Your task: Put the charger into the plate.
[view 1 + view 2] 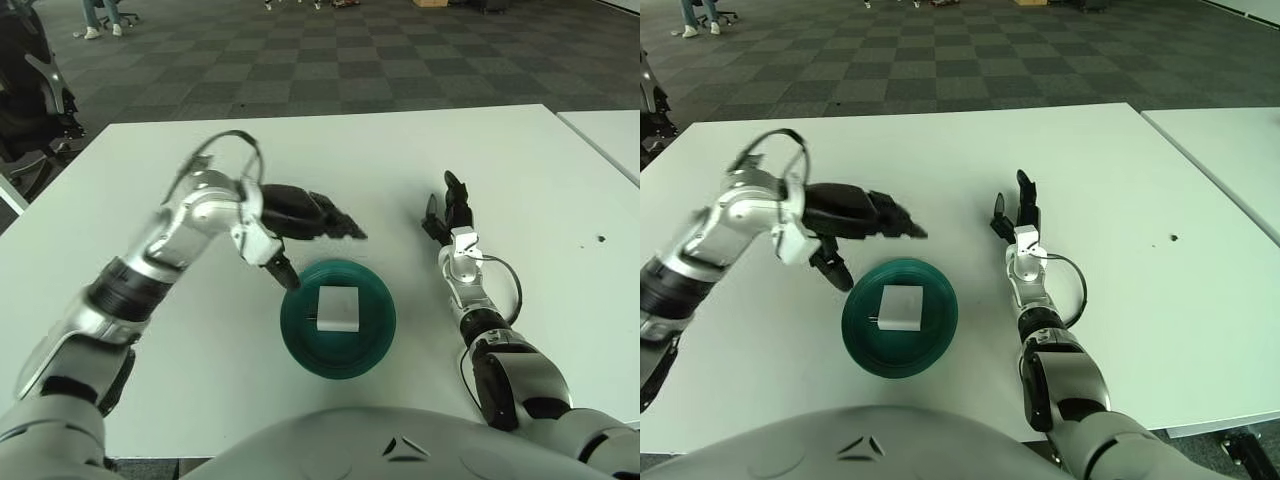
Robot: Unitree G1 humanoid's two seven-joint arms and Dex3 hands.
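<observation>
The white square charger [338, 309] lies flat inside the dark green plate [380, 343] on the white table, near my body. My left hand [312, 222] hovers above and to the left of the plate, fingers spread and holding nothing. No part of it touches the charger. My right hand [447, 211] shows to the right of the plate, its fingers stretched out away from me.
The white table [150, 180] stretches wide around the plate. A second white table [610, 130] begins at the far right. A small dark speck [601, 239] marks the table's right side. Dark chairs [30, 90] stand off the left edge.
</observation>
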